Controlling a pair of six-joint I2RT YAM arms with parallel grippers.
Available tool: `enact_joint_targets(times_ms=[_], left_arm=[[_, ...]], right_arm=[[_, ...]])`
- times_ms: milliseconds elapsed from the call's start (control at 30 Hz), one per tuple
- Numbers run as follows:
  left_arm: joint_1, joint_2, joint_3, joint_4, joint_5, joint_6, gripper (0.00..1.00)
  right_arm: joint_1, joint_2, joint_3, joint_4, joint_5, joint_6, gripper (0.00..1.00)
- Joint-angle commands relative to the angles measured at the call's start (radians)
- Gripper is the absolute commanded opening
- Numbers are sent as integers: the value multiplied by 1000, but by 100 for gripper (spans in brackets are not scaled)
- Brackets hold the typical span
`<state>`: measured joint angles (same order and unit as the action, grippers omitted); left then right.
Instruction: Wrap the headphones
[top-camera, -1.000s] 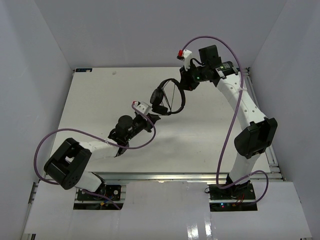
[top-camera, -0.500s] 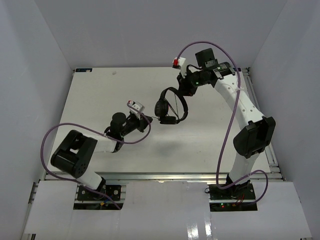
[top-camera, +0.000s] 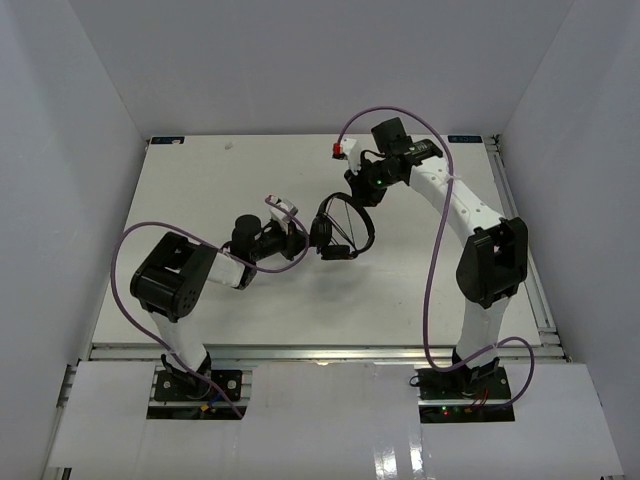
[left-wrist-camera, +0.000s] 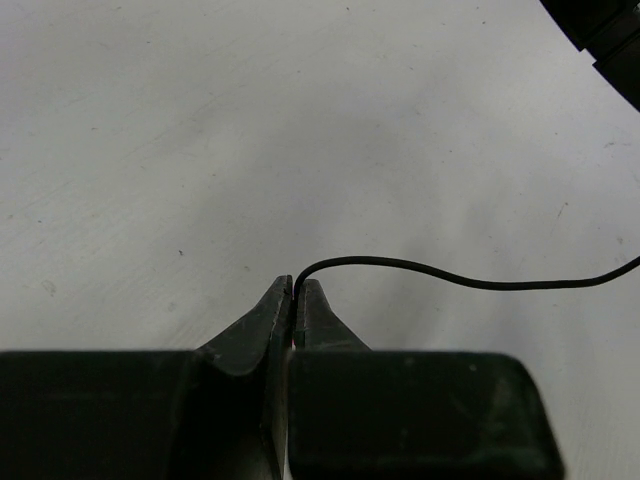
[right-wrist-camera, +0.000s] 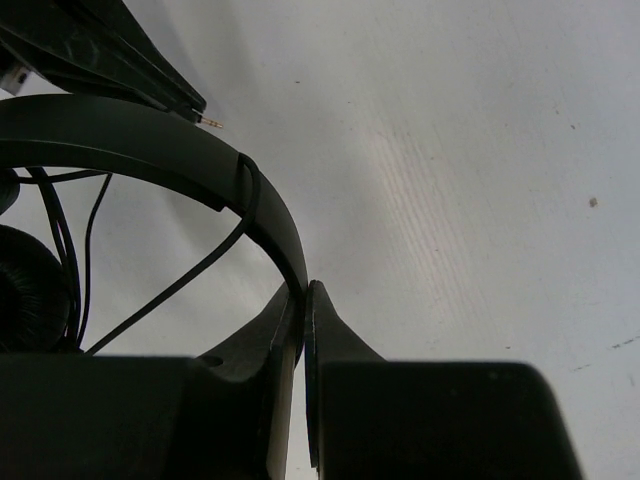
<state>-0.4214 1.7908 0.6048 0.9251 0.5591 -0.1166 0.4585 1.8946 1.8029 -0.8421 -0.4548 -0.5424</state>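
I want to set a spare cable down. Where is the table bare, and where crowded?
Bare table: the far-left corner behind the left arm, and the near strip between it and the right arm. Crowded: centre, around the headphones.

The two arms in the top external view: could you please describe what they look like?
The left arm and right arm both have white link shells joined by rounded black joint housings. A thick purple cable loops loosely along each. Each wrist carries a small white tab with a red mark, and a green light glows on the right wrist. The jaws are black, tapering wedges.
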Motion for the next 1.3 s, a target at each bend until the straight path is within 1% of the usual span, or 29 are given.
enact_joint_targets(times_ms=[0, 167, 333, 433, 633, 833, 1033, 1133, 1267], left_arm=[[43, 33, 85, -12, 71, 19, 0], [83, 89, 200, -124, 102, 54, 0], [114, 154, 327, -230, 122, 77, 0], [123, 177, 372, -274, 120, 92, 0], [141, 205, 433, -342, 110, 103, 0], [148, 263, 564, -437, 96, 110, 0], [150, 362, 750, -536, 105, 98, 0], [150, 416, 825, -551, 107, 73, 0], [150, 456, 872, -551, 102, 43, 0]], right_arm=[[26, 35, 10, 64, 85, -61, 8], [54, 110, 60, 57, 155, -130, 8], [76, 198, 119, 68, 219, -143, 8], [85, 235, 143, 89, 266, -146, 8], [94, 290, 176, 156, 418, -123, 8], [92, 342, 217, 166, 510, -96, 8], [86, 375, 253, 161, 573, -82, 8], [70, 387, 262, 165, 602, -59, 8], [47, 398, 276, 166, 605, -33, 8]])
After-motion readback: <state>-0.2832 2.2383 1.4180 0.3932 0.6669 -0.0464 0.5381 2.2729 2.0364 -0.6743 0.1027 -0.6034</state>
